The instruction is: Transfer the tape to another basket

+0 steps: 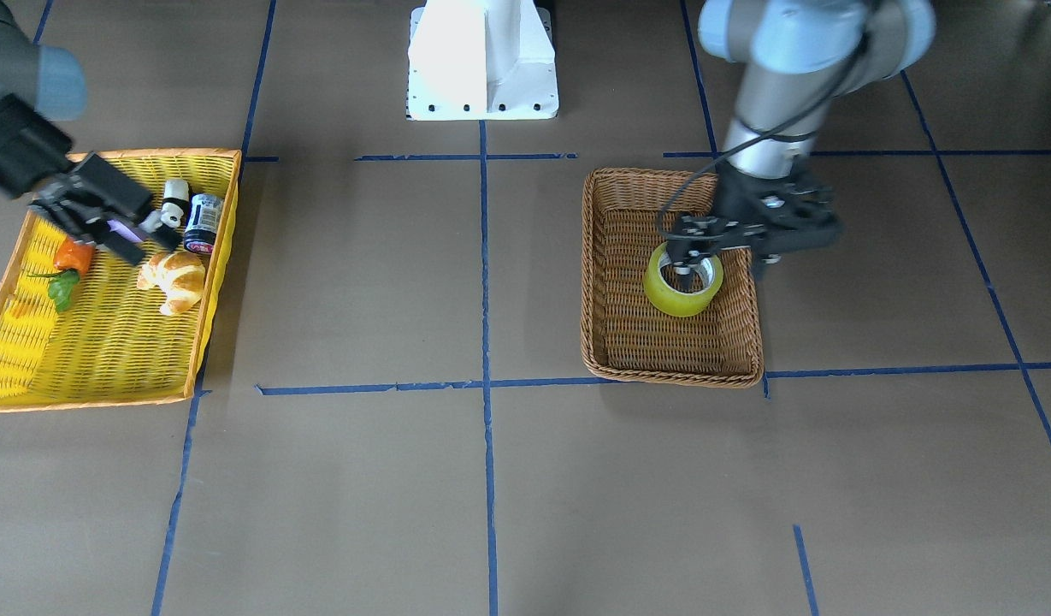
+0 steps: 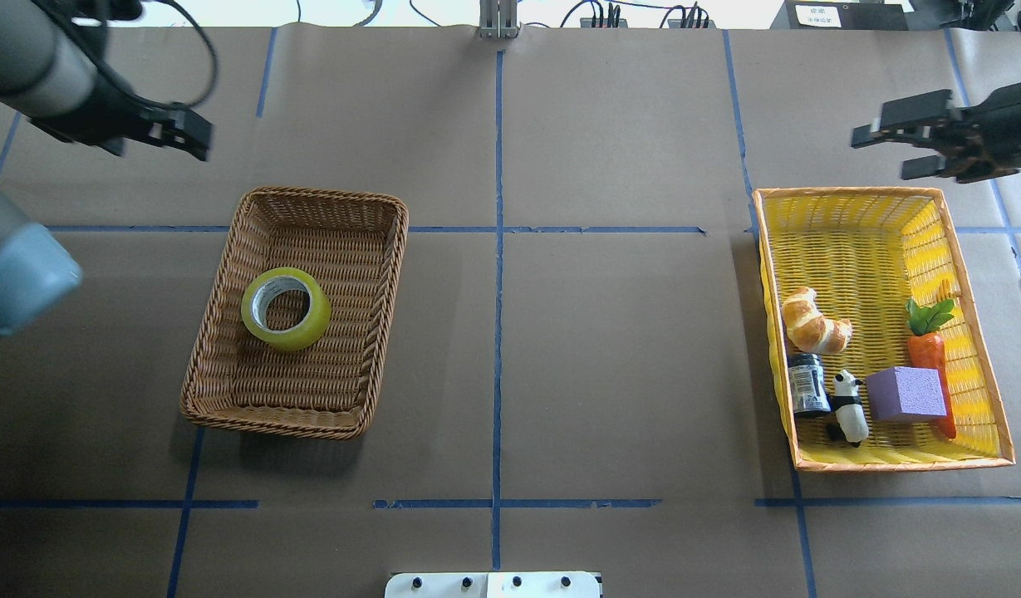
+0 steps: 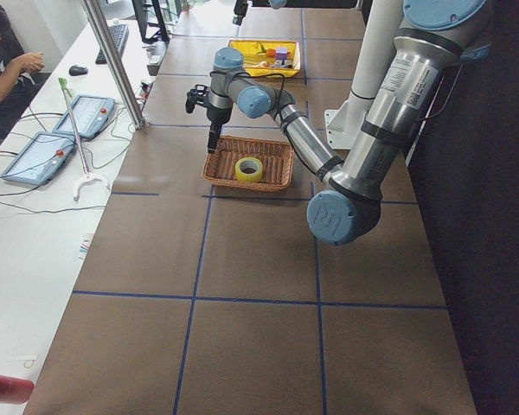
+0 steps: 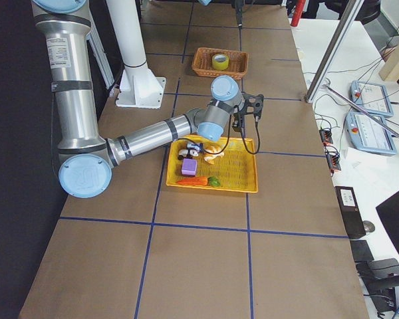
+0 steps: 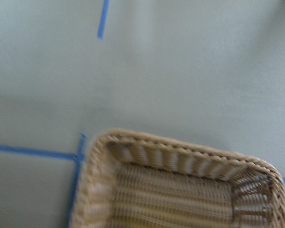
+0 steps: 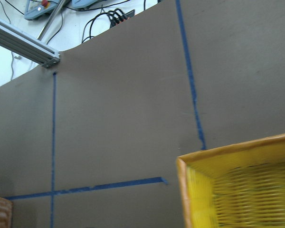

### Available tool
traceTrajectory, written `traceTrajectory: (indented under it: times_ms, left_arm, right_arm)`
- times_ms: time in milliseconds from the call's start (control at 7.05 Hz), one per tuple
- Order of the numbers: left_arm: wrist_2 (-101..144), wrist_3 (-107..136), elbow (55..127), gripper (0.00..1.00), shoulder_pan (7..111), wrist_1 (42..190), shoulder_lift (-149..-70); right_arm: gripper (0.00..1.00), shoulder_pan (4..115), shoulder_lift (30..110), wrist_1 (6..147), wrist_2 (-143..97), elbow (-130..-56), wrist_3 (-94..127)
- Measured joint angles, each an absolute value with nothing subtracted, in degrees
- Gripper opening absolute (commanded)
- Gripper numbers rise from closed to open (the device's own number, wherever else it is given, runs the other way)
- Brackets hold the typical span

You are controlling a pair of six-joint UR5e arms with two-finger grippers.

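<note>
Tape (image 2: 286, 308) lies in wicker basket (image 2: 311, 196); right gripper (image 2: 880, 156) spread empty, left gripper spread empty too.

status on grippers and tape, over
Left gripper and right gripper open, empty. Translucent yellow-green tape roll flat in brown wicker basket. Nothing covering it.

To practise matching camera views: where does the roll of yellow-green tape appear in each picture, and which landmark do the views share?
Front-facing: the tape is right of centre, inside the brown basket.
Overhead: tape left of centre, in that basket.
Exterior left: tape upper middle, in the basket.
Exterior right: tape near the top, in the basket.
Left wrist: not in it; only the basket's end shows.
Right wrist: not in it.
Shared landmark: the brown basket.
</note>
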State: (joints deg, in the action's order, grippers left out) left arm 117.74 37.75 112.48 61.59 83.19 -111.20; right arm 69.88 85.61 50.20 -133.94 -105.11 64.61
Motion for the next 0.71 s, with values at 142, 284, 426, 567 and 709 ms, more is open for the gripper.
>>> traceTrajectory:
  times_ms: [142,284,426,567,709]
  left_arm:
    - [122.69,24.71,111.89,1.0,68.79,81.6,-107.68]
    - [127.02,11.37,109.22,1.0,76.0,80.59,-104.89]
    - [130.11,-1.59,104.09,1.0,82.75,79.68,-103.68]
    - [131.87,-12.36,97.84,1.0,87.73,79.04,-103.3]
    - [132.61,-19.31,92.22,1.0,90.5,78.54,-102.82]
  right_arm:
    - [1.0,74.38,86.86,57.74,-135.83,-105.28,51.87]
    - [1.0,78.57,88.97,65.74,-137.16,-105.34,37.26]
    - [1.0,82.73,91.14,74.59,-137.72,-105.36,21.6]
    - [1.0,86.92,92.35,84.61,-137.93,-105.4,6.99]
    - [1.0,90.42,92.68,94.95,-137.47,-105.93,-4.41]
